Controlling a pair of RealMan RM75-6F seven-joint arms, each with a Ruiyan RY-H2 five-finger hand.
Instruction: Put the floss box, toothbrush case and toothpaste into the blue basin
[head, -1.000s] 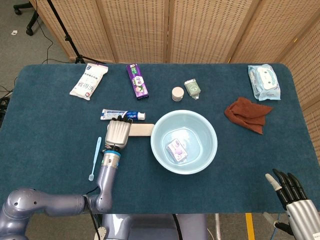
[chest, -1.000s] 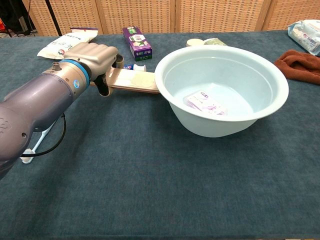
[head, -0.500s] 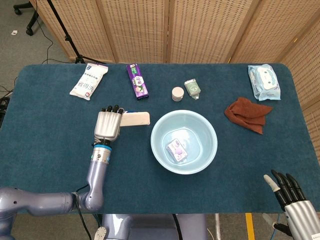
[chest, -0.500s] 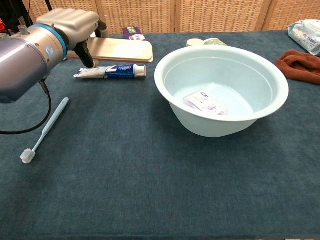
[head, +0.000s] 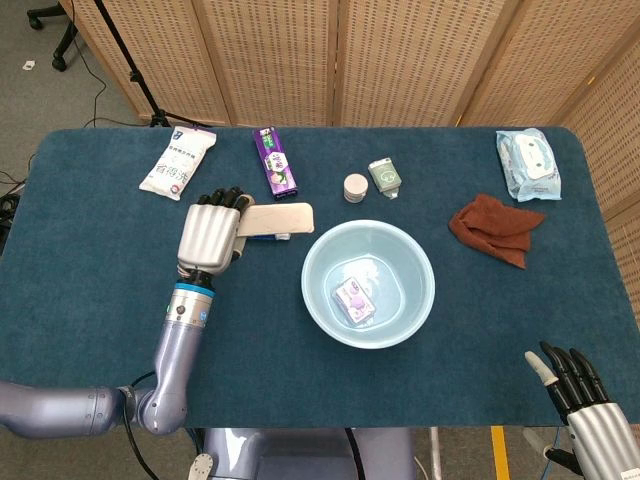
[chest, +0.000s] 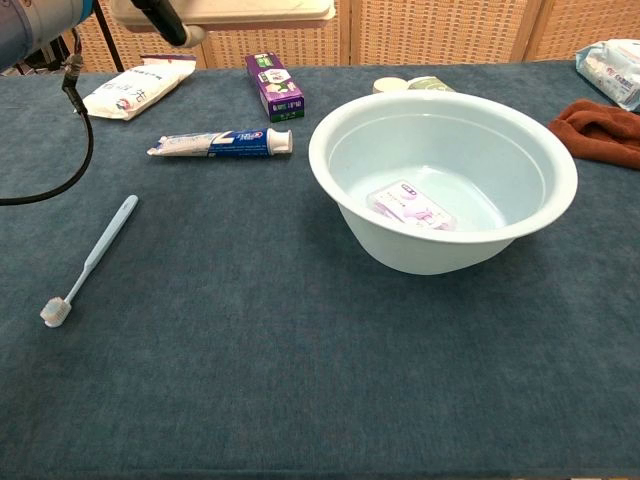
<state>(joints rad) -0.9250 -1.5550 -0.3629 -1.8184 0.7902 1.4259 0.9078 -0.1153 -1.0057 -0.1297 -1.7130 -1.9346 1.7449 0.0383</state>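
- So far, one of the three items looks done: a small white-and-purple floss box (head: 353, 301) lies on the floor of the pale blue round plastic basin (head: 318, 295), just right of frame centre in the head view.
- Next comes the long cream-coloured toothbrush case (head: 279, 217); the robot's left hand (head: 208, 238) grips it by its left end, lifted above the table at centre-left, with the case's free end pointing toward the basin but not yet over the rim.
- Left to do: the white-and-blue toothpaste tube (chest: 221, 143) lies flat on the dark blue cloth, left of the basin in the chest view, untouched.
- At the lower right corner of the head view, the right hand (head: 575, 385) holds nothing, its dark fingers straight and slightly apart.
- A light blue toothbrush (chest: 88, 256) lies loose at the chest view's left; it is not part of the task.
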